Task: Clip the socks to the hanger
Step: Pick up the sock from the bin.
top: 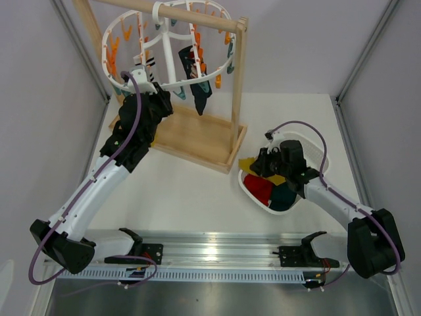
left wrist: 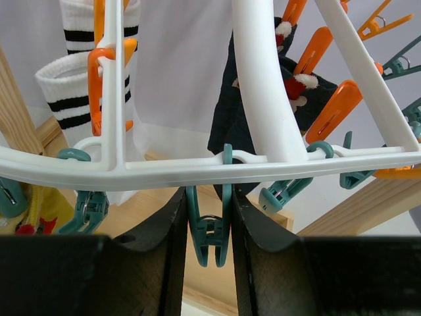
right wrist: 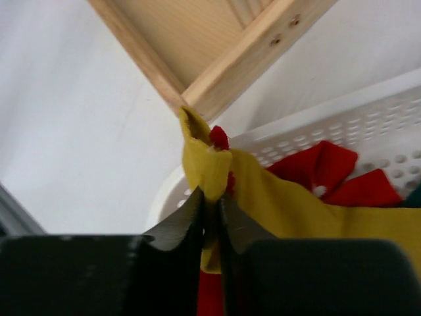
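Left fingers (left wrist: 158, 263) squeeze teal peg (left wrist: 209, 230) under hanger (left wrist: 263, 164); right fingers (right wrist: 177, 227) pinch yellow sock (right wrist: 276, 204); basket (right wrist: 368, 138), rack (right wrist: 217, 39) behind.

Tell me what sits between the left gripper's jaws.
A teal peg dangling from the hanger, pinched by the left gripper; the left wrist view shows it.

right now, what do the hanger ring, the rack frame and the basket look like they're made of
Hanger ring: white moulded plastic, smooth and slightly glossy, judging by its even sheen.
Rack frame: pale wood, matte, perhaps unfinished; grain lines show.
Basket: white plastic, probably stiff; neat rows of small holes.
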